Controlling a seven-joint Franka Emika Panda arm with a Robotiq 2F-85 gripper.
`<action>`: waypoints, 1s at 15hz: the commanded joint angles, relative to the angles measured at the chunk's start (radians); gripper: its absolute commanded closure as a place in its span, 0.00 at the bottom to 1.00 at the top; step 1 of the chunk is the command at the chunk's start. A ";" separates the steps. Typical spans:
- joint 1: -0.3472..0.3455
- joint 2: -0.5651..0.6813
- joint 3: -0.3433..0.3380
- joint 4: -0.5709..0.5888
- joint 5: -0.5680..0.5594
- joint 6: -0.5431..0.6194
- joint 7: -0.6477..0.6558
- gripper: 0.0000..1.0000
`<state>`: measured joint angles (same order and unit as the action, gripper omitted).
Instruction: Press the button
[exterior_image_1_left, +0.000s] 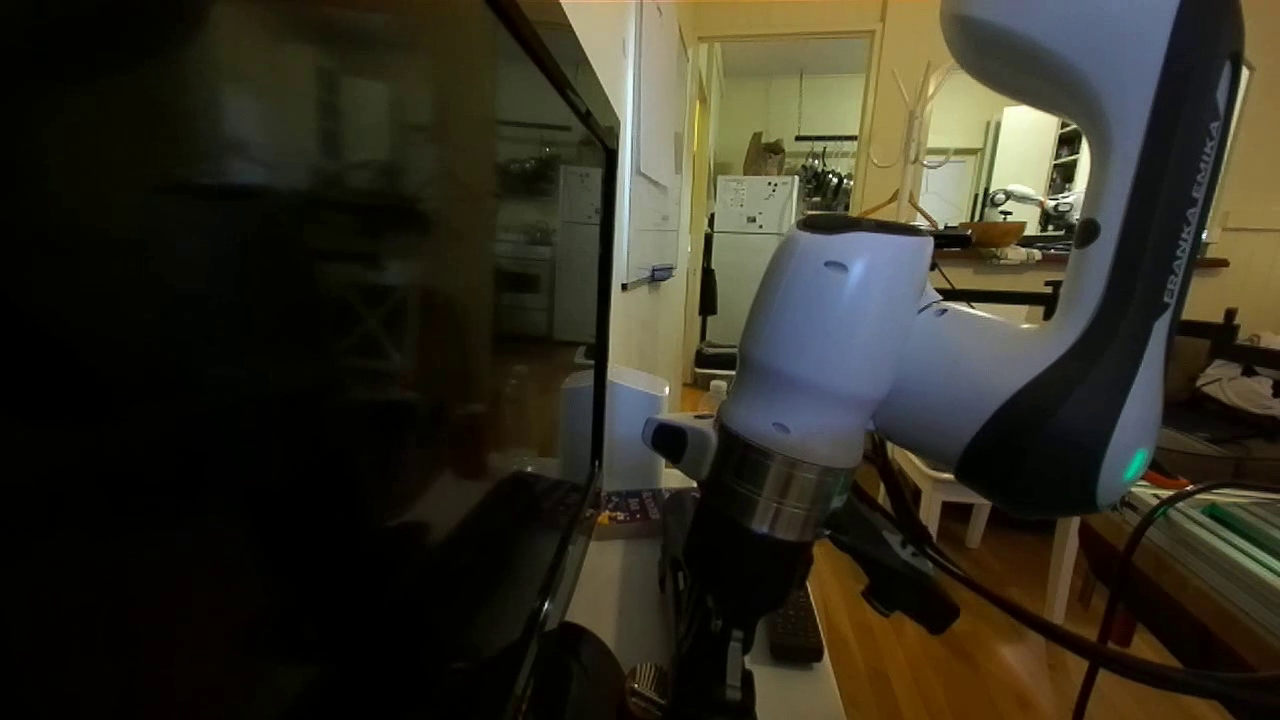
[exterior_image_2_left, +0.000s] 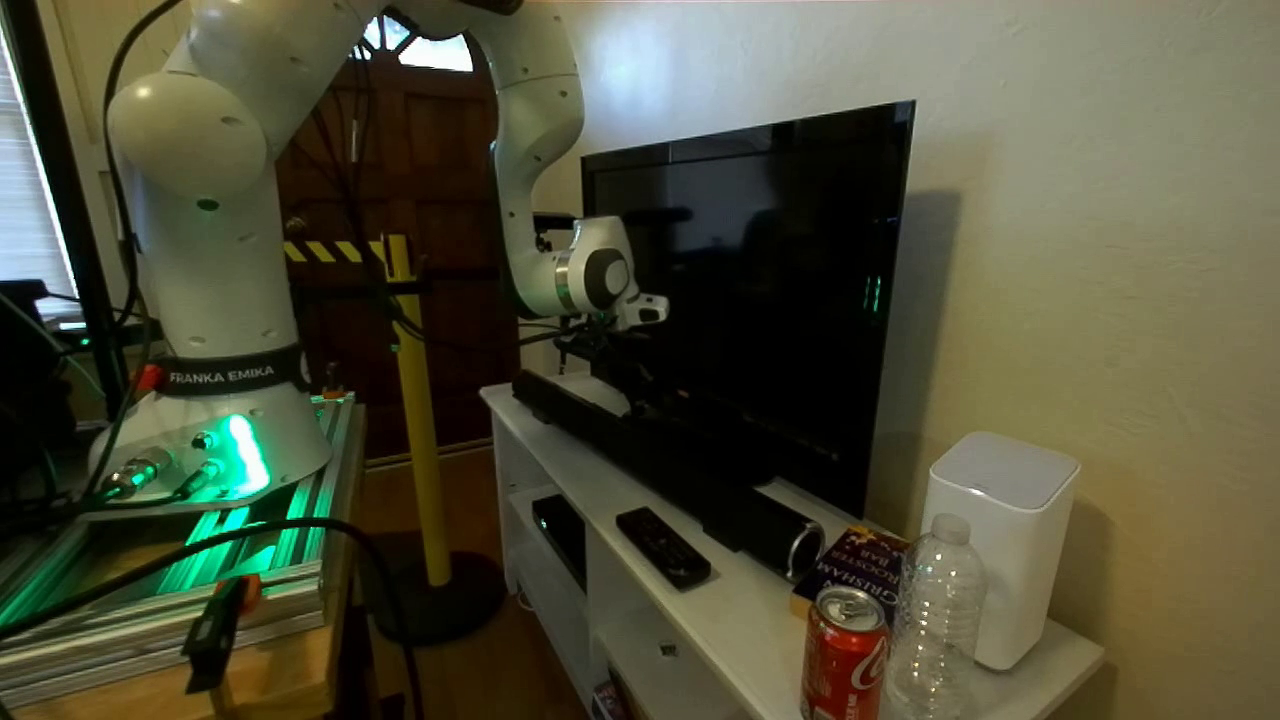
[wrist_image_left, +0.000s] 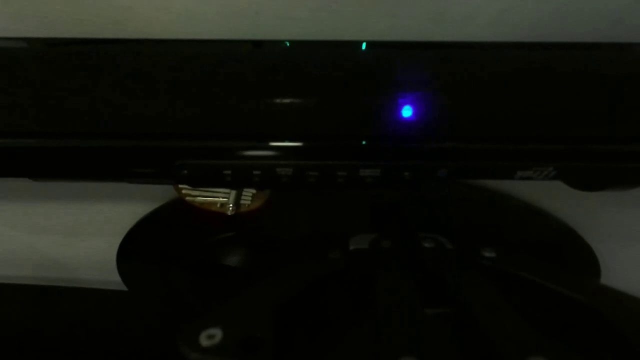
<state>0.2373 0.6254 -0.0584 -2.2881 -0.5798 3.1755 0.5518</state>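
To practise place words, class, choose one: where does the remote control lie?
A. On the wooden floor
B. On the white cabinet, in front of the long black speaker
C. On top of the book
B: in an exterior view the remote control lies on the white cabinet, between its front edge and the long black speaker.
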 joint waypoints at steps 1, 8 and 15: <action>0.005 0.028 -0.014 0.012 -0.004 0.040 -0.001 0.99; 0.020 0.047 -0.047 0.015 0.000 0.068 0.004 0.99; 0.005 0.055 -0.032 0.014 0.001 0.071 0.000 0.99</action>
<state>0.2413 0.6568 -0.0919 -2.2872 -0.5798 3.2248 0.5516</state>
